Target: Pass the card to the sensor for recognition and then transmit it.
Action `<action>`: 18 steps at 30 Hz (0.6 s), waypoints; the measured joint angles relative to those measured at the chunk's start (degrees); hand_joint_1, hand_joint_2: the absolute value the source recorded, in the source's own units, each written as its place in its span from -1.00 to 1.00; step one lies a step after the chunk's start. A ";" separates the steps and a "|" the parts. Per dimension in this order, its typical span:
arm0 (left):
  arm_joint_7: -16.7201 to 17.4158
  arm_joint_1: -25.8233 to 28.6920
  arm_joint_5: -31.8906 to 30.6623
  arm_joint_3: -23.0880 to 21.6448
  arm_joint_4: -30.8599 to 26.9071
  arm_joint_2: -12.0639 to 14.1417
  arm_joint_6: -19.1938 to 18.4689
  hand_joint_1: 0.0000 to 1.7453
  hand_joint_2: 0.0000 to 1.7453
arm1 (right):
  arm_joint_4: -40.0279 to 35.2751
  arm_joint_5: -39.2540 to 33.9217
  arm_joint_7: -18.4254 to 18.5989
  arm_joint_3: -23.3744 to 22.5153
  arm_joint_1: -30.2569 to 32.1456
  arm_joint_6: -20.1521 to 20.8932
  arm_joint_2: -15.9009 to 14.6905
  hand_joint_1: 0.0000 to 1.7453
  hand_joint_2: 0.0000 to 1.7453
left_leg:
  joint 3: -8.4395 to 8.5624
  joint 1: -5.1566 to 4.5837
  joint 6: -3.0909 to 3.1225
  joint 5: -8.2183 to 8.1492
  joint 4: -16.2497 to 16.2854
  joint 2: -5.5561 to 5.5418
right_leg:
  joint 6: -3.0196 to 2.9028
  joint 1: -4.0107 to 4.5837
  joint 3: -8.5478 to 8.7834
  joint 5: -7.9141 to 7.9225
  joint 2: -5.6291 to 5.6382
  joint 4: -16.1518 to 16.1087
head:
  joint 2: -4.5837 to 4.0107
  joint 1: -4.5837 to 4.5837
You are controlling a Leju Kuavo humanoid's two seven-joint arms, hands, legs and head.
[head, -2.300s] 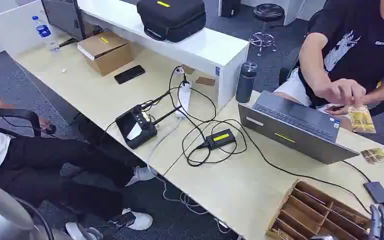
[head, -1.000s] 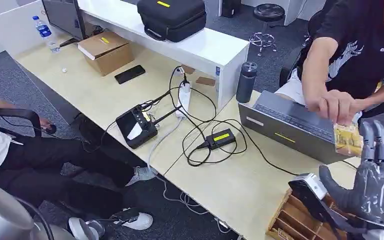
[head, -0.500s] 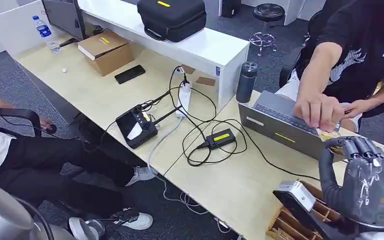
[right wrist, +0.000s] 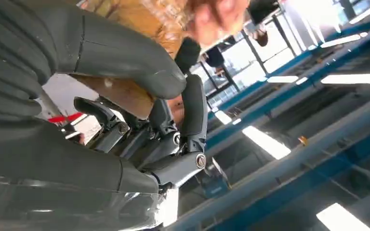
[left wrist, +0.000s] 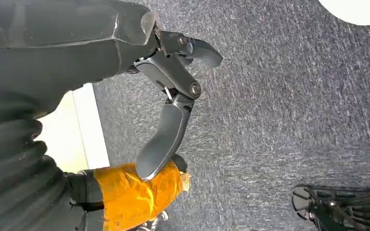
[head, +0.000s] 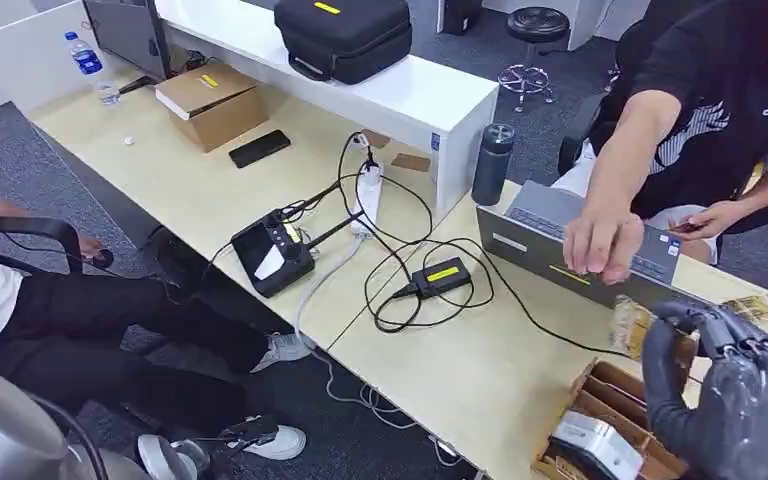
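Right robot hand [head: 730,385] — golden, patterned card [head: 632,326]

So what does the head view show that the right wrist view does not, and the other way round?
Head view alone: the desk, the laptop and the wooden organizer. Right wrist view alone: ceiling lights and blue beams. Both share the right hand gripping the golden card.

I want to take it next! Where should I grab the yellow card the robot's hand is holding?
Pinch the free edge of the yellow patterned card sticking out past the right hand, coming from the side of the grey laptop. The hand covers the rest; that thin edge is bare.
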 joint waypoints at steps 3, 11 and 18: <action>0.09 0.07 0.35 0.00 0.00 -0.04 0.02 -1.00 1.00 | -2.78 -0.87 -1.75 -0.50 2.58 -1.49 -1.79 1.00 1.00 | -0.03 0.00 -0.01 -0.02 0.00 0.00 | 0.01 0.00 -0.04 -0.01 0.00 -0.01 | 0.00 0.00; 0.18 0.39 1.99 0.13 0.00 -0.55 0.55 -1.00 1.00 | -8.65 -0.72 -6.27 -6.43 12.43 -8.04 -6.30 1.00 1.00 | -0.07 -0.01 0.05 -0.06 0.00 -0.04 | 0.03 -0.01 -0.03 -0.03 -0.04 -0.04 | 0.00 0.00; 0.20 1.04 2.97 1.46 0.00 -1.05 1.27 -1.00 1.00 | -8.85 -2.58 -7.58 -13.74 19.69 -8.87 -8.21 1.00 1.00 | -0.08 -0.01 0.07 -0.08 0.00 -0.01 | 0.03 -0.01 -0.05 -0.03 -0.03 -0.04 | 0.00 0.00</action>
